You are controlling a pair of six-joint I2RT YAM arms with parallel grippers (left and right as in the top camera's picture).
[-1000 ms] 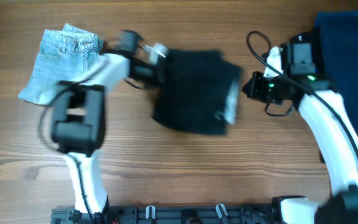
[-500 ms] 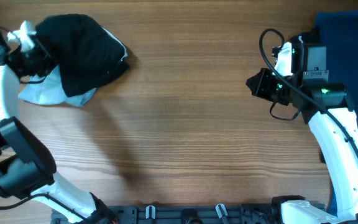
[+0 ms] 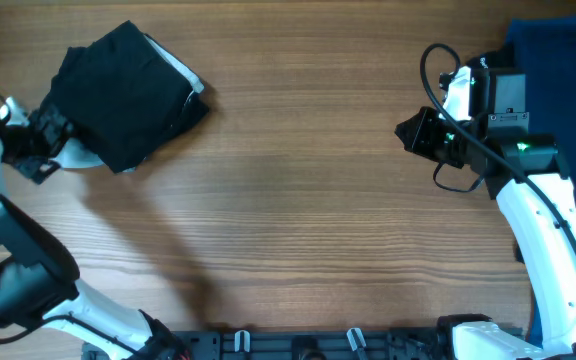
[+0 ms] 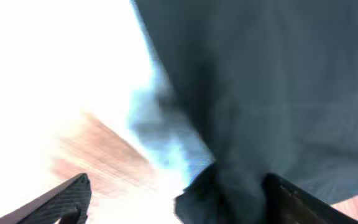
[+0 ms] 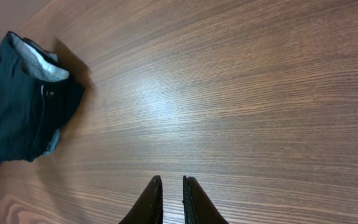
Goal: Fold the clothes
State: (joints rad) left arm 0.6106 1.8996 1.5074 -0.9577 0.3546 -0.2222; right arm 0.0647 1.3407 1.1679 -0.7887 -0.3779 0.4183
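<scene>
1 black garment [image 3: 123, 95] top-left; 1 blue cloth [image 3: 558, 70] far right. L claw [image 3: 40, 145] released, R claw [image 5: 171, 186] clenched, empty.

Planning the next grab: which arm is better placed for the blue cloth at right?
Right, probably: the right gripper, shut and empty, is near the blue cloth; the left gripper is far off by the black garment.

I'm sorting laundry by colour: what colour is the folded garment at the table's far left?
The folded garment is black; overhead view shows it best.
</scene>
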